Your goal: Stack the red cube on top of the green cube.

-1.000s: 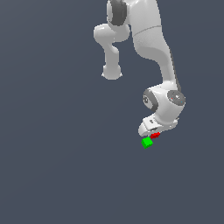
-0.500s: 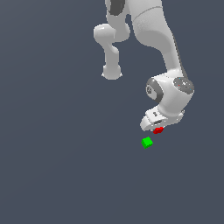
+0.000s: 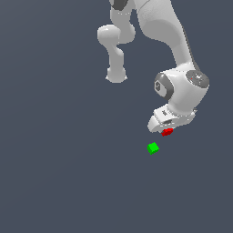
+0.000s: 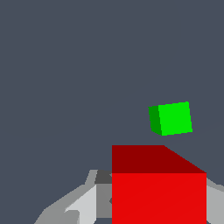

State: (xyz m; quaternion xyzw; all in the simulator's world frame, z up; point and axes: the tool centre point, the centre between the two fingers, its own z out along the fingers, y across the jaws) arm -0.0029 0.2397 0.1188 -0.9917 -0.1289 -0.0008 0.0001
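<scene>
The backdrop (image 3: 50, 173) is one flat, even slate blue-grey filling the whole exterior view, edge to edge. No seam divides floor from wall, and no furniture, window or lamp shows. The light is diffuse and uniform, with no cast shadows visible on the surface. In the wrist view the same plain blue-grey ground (image 4: 65, 65) fills all the frame behind what is held up close
</scene>
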